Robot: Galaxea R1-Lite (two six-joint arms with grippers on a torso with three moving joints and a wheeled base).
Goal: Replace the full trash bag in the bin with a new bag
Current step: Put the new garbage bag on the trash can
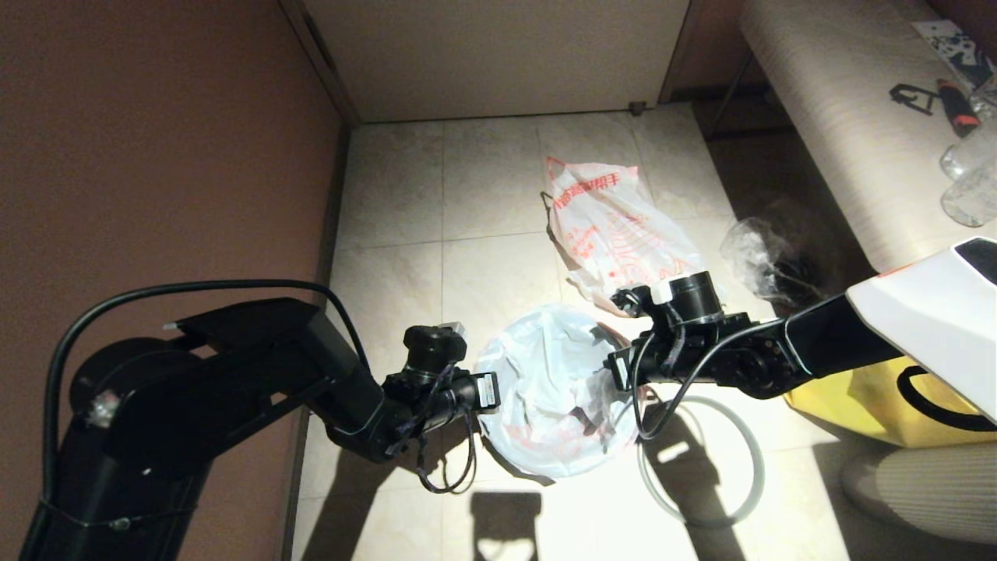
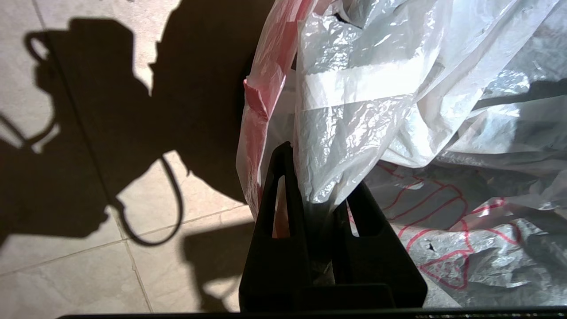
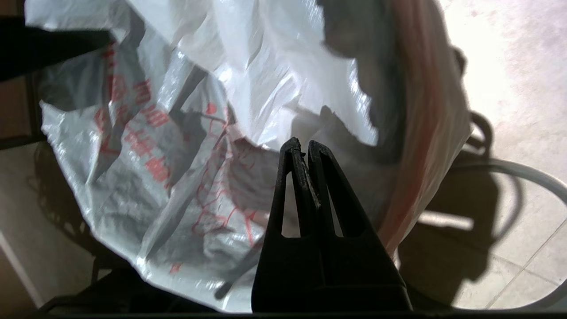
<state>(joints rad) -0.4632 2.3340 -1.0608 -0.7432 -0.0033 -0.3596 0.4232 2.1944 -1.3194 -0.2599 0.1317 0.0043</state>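
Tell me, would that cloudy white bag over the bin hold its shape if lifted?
Probably not. The new bag is crumpled into folds, so likely floppy. The left gripper pinches a thin bunched fold, suggesting it is light. Its glossy film looks slippery.

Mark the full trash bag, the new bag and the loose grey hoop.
full trash bag (image 1: 604, 226), head view, printed side.
new bag (image 1: 545, 389), head view, crumpled middle.
grey hoop (image 1: 752, 452), head view, right arc.

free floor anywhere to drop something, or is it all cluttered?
Free: tiles between the brown wall and the full trash bag, back to the far wall. Crowded: around the new bag held by the left gripper, grey hoop, yellow tote on the right.
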